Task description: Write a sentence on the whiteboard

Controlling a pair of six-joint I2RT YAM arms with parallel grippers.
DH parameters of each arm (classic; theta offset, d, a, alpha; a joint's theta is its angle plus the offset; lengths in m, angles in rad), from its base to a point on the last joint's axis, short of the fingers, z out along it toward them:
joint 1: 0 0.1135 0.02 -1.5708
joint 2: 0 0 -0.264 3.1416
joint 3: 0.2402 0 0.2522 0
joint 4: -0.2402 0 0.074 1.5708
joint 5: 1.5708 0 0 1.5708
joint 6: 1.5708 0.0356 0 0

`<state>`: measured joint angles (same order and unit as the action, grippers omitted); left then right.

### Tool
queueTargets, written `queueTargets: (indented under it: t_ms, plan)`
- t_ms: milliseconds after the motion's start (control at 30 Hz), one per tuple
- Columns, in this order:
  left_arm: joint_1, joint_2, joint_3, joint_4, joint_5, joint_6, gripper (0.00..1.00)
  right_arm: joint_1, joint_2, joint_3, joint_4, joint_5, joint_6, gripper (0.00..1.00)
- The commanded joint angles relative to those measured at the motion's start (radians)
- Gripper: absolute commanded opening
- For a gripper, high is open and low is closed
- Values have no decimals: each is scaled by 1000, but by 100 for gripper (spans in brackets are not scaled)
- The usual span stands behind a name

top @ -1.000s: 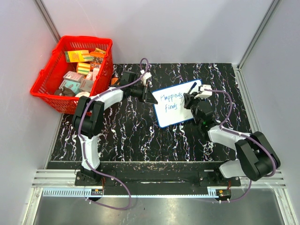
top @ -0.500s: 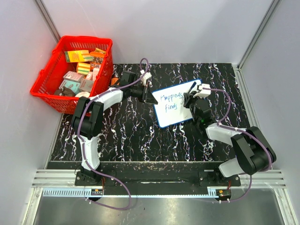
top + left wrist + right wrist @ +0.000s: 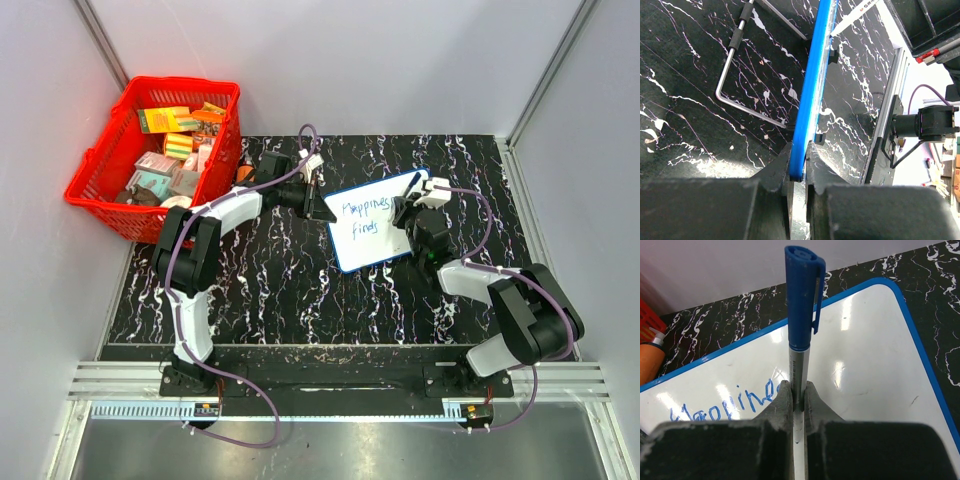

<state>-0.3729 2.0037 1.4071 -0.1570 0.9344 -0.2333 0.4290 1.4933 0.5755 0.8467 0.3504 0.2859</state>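
Note:
The whiteboard (image 3: 375, 222), white with a thin blue rim, lies tilted on the black marbled table. It bears blue handwriting (image 3: 364, 216) in two lines, "Happiness" and "finds". My left gripper (image 3: 322, 207) is shut on the board's left edge; the left wrist view shows the blue rim (image 3: 810, 100) clamped between the fingers. My right gripper (image 3: 410, 213) is over the board's right part, shut on a silver marker with a blue cap (image 3: 801, 320). The cap end points up toward the wrist camera, and the marker tip is hidden. The right wrist view shows the first line of the writing (image 3: 725, 407).
A red basket (image 3: 160, 150) full of small boxes stands at the back left. An orange bottle (image 3: 243, 170) lies beside it near the left arm. A bent metal rod (image 3: 735, 75), the board's stand, shows under the board. Grey walls enclose the table.
The right gripper with the marker has shifted slightly toward the back right over the board. The left gripper and the board have not moved.

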Motion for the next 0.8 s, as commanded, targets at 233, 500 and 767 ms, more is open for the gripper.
queueTargets:
  t_ms: [233, 500, 767]
  plan:
    - [-27, 41, -40, -88, -224, 152, 0, -9, 4, -12, -6, 19, 22, 0]
    - [-29, 40, -37, -88, -226, 149, 0, -9, -31, -34, -50, 18, 18, 0]
    - [-27, 41, -37, -88, -227, 149, 0, -9, -54, -48, -69, 16, 19, 0]
